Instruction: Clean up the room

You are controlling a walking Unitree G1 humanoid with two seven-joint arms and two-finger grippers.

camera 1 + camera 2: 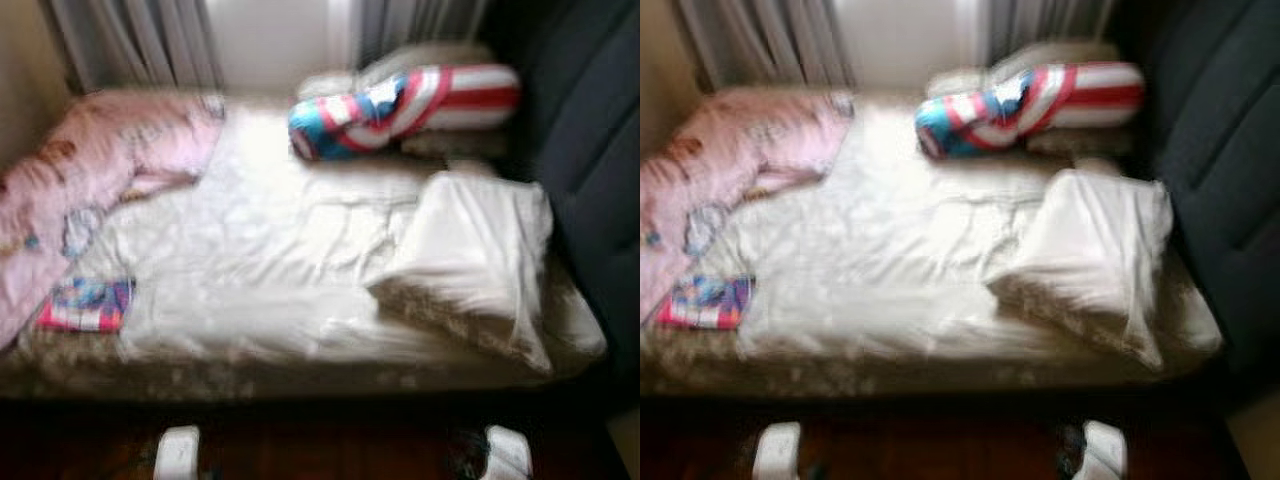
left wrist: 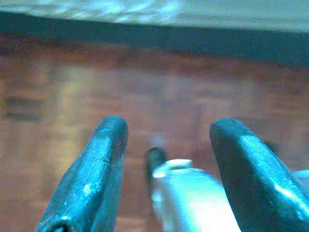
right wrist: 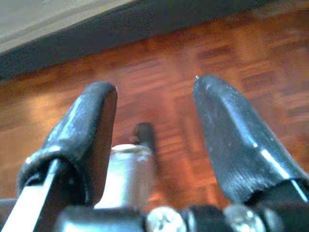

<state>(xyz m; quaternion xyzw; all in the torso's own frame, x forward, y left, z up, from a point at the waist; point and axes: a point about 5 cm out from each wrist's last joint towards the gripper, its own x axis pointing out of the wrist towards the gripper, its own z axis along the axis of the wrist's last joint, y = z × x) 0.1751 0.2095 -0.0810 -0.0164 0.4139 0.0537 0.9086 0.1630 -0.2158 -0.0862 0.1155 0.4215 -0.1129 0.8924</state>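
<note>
Facing: the bed (image 1: 300,370) is seen from its near edge, and the head views are blurred.
Bed contents: a white pillow (image 1: 470,255) lies on the right half; a striped red, white and blue bolster (image 1: 410,105) lies at the far side, its long axis running left to right; a pink blanket (image 1: 90,170) is bunched along the far left; a small colourful flat item (image 1: 85,303), possibly a book, lies at the near left edge.
Surroundings: grey curtains (image 1: 130,40) hang beyond the bed and a dark upholstered panel (image 1: 590,150) stands on the right.
Left hand (image 2: 169,140): held high over the wooden floor (image 2: 159,87), wide open and empty, with the bed's edge just beyond it.
Right hand (image 3: 154,111): likewise high over the floor, fingers spread wide, nothing held.
Step in hand: judged to be the approach to the bed, with nothing yet grasped.
Key relation: every item lies ahead of and below both hands. The pillow is on the right arm's side, so that arm is judged nearer to it; the flat item and the blanket fall to the left arm. The bolster lies farthest, at the far side of the bed.
Next move: both hands are judged to be high enough above the mattress to reach forward.
Risk: the soft pillow may sag or slip if gripped by one corner.
</note>
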